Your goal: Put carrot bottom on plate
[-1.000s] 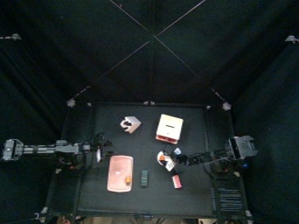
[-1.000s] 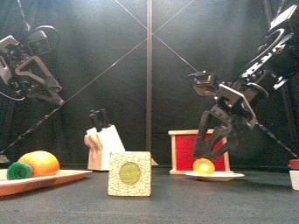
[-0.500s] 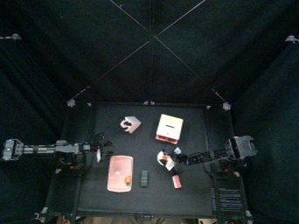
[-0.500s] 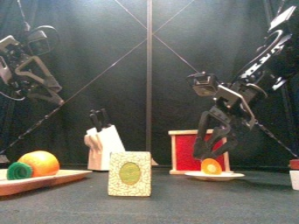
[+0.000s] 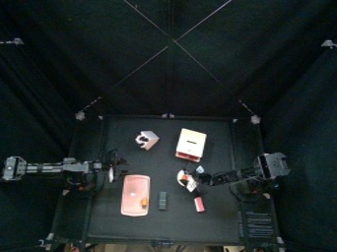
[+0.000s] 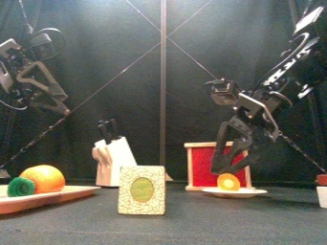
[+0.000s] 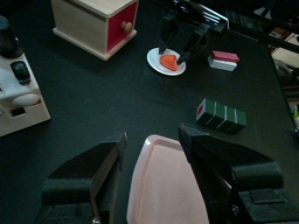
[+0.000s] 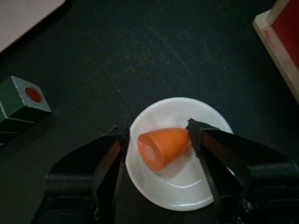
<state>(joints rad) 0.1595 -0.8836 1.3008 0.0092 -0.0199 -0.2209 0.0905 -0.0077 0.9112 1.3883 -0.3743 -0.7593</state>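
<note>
The carrot bottom [image 8: 163, 149], a stubby orange piece, lies on the small white plate [image 8: 197, 184]. My right gripper [image 8: 159, 133] hovers just over it, open, one jaw on each side and neither touching it. From the front, the carrot bottom [image 6: 228, 182] sits on the plate [image 6: 250, 191] under the right gripper [image 6: 232, 165]. In the left wrist view the plate [image 7: 156, 63] and carrot bottom [image 7: 170, 61] lie far off. My left gripper [image 7: 152, 140] stands open above the pink-orange tray [image 7: 163, 184], holding nothing.
The tray [image 6: 64, 195] at front left carries an orange and a green piece. A green card box [image 6: 141, 189], a white knife block [image 6: 115, 161] and a red-faced wooden box [image 6: 205, 165] stand mid-table. A small red block [image 7: 223, 59] lies beside the plate.
The carrot bottom has shifted slightly to the right on the plate in the front view. The right gripper stays open above it. The left arm has not moved.
</note>
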